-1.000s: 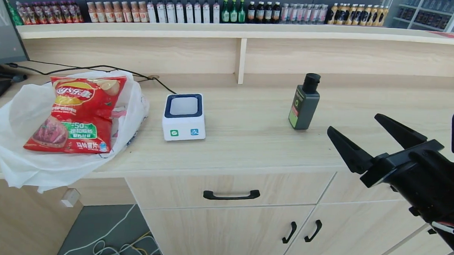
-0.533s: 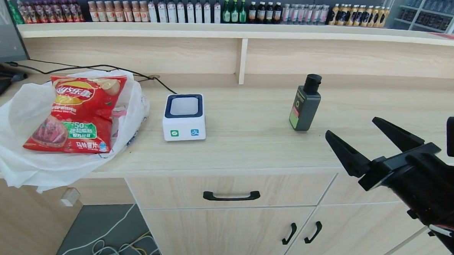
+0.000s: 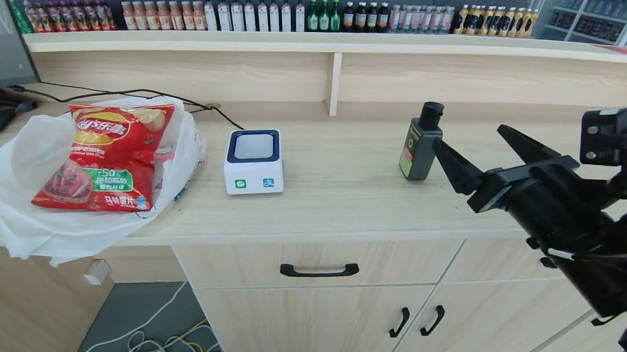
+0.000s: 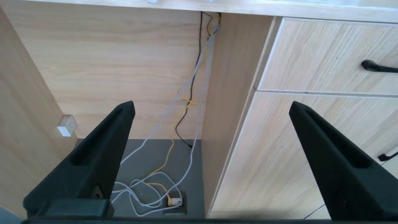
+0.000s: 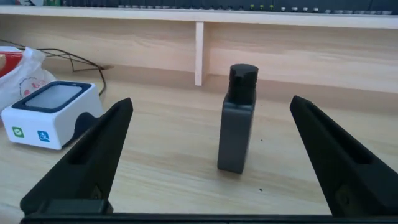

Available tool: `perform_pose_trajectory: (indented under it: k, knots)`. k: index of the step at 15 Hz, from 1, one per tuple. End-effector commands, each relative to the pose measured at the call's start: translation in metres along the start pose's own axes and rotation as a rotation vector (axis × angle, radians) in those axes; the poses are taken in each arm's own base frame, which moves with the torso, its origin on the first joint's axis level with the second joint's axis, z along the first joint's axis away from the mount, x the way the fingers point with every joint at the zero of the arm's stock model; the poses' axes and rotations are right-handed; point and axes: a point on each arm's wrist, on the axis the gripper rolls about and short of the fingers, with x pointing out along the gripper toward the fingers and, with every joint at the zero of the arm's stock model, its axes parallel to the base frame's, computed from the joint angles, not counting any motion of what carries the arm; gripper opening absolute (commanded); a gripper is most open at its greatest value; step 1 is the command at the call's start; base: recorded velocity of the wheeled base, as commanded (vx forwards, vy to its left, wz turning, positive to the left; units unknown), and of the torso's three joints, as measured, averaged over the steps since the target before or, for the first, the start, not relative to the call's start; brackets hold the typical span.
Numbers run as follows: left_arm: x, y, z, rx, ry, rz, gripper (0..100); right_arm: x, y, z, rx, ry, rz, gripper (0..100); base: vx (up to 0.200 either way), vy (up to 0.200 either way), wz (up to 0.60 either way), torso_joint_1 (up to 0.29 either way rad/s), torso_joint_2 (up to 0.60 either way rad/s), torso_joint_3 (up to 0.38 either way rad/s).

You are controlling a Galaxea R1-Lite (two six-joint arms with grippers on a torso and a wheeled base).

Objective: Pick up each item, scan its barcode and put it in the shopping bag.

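One Bottle to Grasp: Handling and Grip Location

**Location.** The dark grey flat-sided plastic bottle with a black cap and green label [image 3: 419, 149] stands upright on the light wood counter [image 3: 344, 198]. It is well to the right of the white box scanner with a blue-framed window [image 3: 254, 162]. The thin white plastic shopping bag [image 3: 11, 200] lies at the counter's left end, with a red crisp packet [image 3: 108, 156] in its mouth.

**Gripper state.** The right gripper [image 3: 468, 135] is level with the bottle, fingers spread wide. In the right wrist view the bottle stands centred ahead of the gap, untouched and not yet enclosed. The left gripper [image 4: 211, 106] hangs below counter level facing the cabinet side, fingers likewise spread, holding nothing.

**Handling.** The walls are probably rigid and smooth, so expect little give and some slip. The weight is likely moderate if the bottle is full. It is tall on a small base, so a sideways nudge could topple it.

**Grip point.** Close on the mid-body, below the shoulder. Avoid the narrower cap. The barcode's position cannot be seen.
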Motion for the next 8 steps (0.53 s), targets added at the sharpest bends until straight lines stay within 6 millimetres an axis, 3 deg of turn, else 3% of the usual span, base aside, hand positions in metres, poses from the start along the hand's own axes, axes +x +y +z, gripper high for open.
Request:
perform_pose_trajectory:
  k: [1,8]
  knots:
    - [0.0,0.0,0.0,0.0,0.0,0.001,100,0.025,0.006,-0.015,-0.005,0.032,0.002,100,0.0,0.0,0.0,0.0,0.0,0.0]
    - [0.0,0.0,0.0,0.0,0.0,0.001,100,0.073,-0.006,-0.006,-0.042,0.16,-0.11,100,0.0,0.0,0.0,0.0,0.0,0.0]
